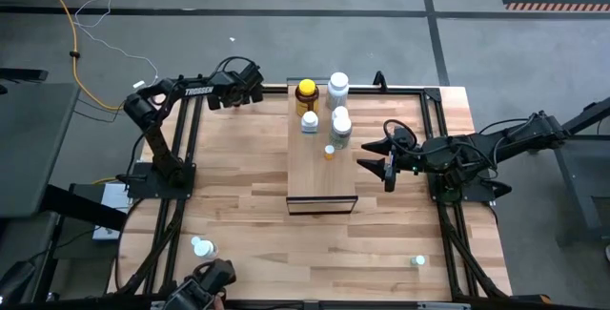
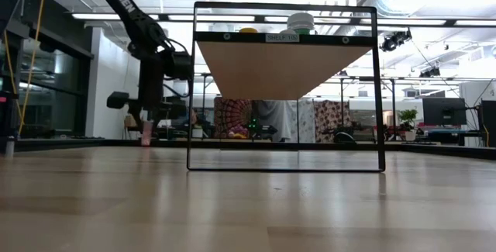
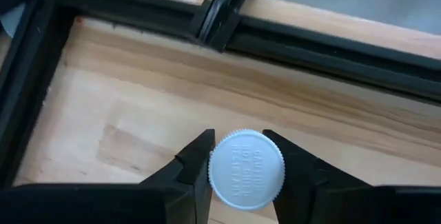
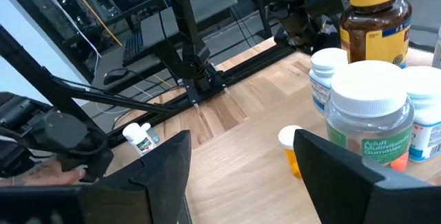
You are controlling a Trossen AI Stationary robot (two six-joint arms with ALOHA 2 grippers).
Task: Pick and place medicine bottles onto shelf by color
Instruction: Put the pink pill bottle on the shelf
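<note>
The left gripper (image 1: 250,86) hangs near the far-left corner of the worktop (image 1: 238,215), at about ten o'clock from the shelf (image 1: 321,172), and the left wrist view shows its jaws closed snugly on a white-capped bottle (image 3: 246,166), gripped across the ribbed cap or just under it. That hold is the first worry: a round cap caught between two narrow fingers can pivot, and the bottle may swing or drop on the way over. The second is crowding. The far end of the shelf, its twelve o'clock end, already carries an amber bottle (image 1: 306,95) with a yellow cap, a tall white bottle (image 1: 337,85), a small white bottle (image 1: 310,122), a clear gummies bottle (image 1: 341,126) with a white lid, and a tiny orange one (image 1: 330,152), all standing close together. Setting another orange bottle among its kind means lowering it beside these, and a low or skewed approach could knock the nearest over, likely toppling others. The right gripper (image 1: 386,162) waits just off the shelf's three o'clock side with its jaws spread wide and empty; if both arms work over the board at once they could clash. Three more bottles lie well away near the front edge, two at seven o'clock (image 1: 202,248) and one at five o'clock (image 1: 417,262); the near arm hardware beside the first two looks a tight reach.
</note>
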